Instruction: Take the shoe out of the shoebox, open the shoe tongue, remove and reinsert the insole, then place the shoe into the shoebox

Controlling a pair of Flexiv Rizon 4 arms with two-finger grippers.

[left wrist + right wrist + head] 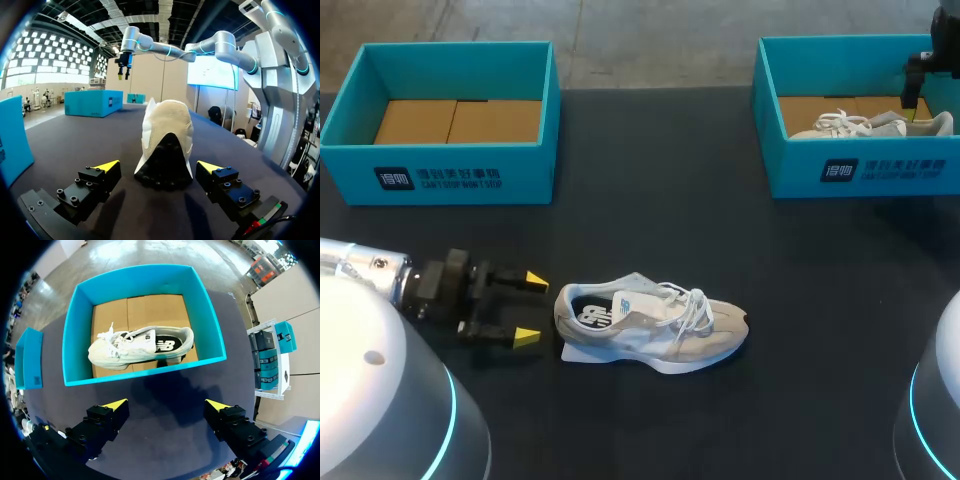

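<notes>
Nearest the robot, the left gripper (531,308) is held low over the dark table (650,200), with its jaws spread wide and nothing gripped between them. Just ahead of its yellow tips, the shoe (655,322) is set upright on its sole on the table, with the heel turned toward the gripper and the toe pointed away toward the robot's right. In the left wrist view the heel is seen centred between the open fingers (106,167), apart from both.

A flat white piece (578,352) is seen jutting out from under the heel end. It may be the insole, though this cannot be settled from the head view. A white panel (632,305) with blue marking is seen standing up from the shoe's opening, beside the loose white laces (692,305).

Farther back, two teal boxes are set along the table's far edge, well apart. In the left shoebox (440,170) a cardboard floor (455,120) is shown. In the right shoebox (860,170) a second shoe (140,347) is set upright on its sole on the cardboard. The right gripper (165,405) is held high above that box, its jaws wide apart and holding nothing.
</notes>
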